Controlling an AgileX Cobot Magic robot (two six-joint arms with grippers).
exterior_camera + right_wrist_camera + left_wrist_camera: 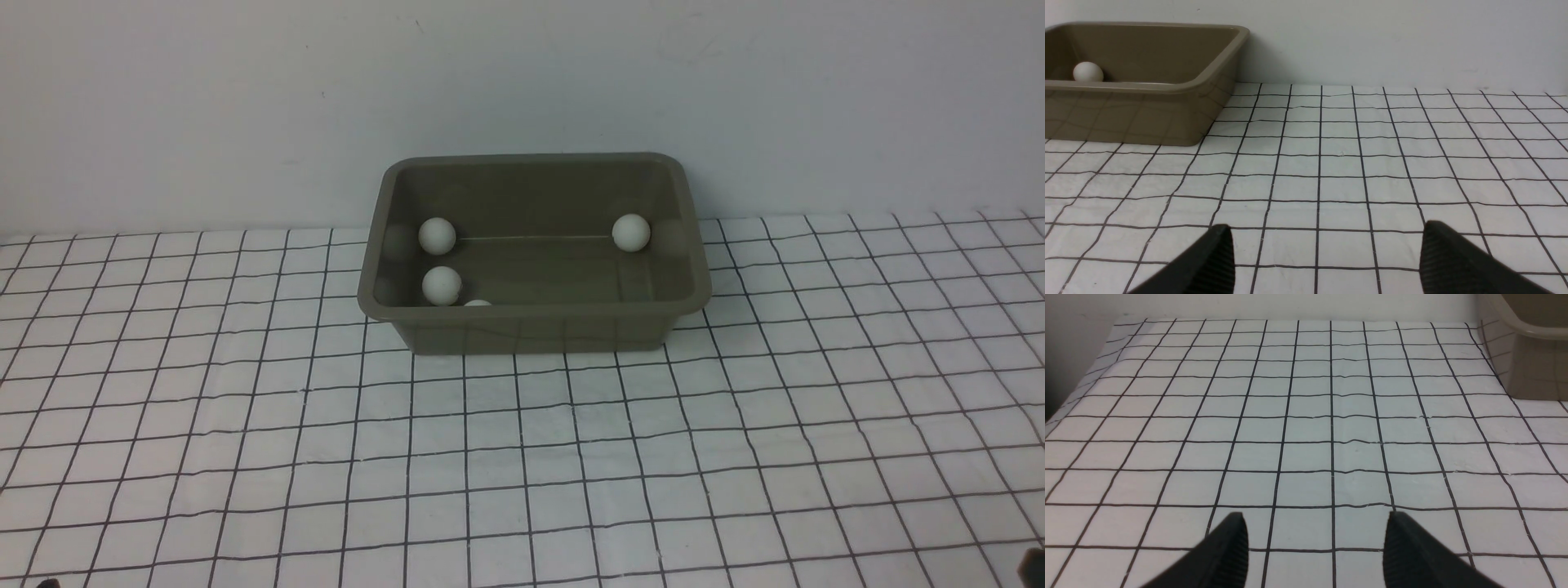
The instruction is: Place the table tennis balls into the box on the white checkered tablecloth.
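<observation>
Four table tennis balls show inside the box [535, 331], which sits toward the back of the white checkered tablecloth [522, 457], close to the pale wall [522, 73]. One ball [437, 236] rests at the far-left part of the floor, a second [442, 285] just nearer than it, and a third [478, 304] peeks only as a sliver above the near rim. The fourth ball [631, 232] lies at the far right, well apart from the others. No ball is visible out on the cloth around the box.

Down at the near edge, the left end effector [1314, 543] has its two black fingers spread apart, nothing between them but bare grid; a corner of the box shows off to one side in its wrist view. The right end effector [1327, 255] also stands with fingers wide apart and empty, well above the cloth, with the box and one ball ahead of it in its wrist view.
</observation>
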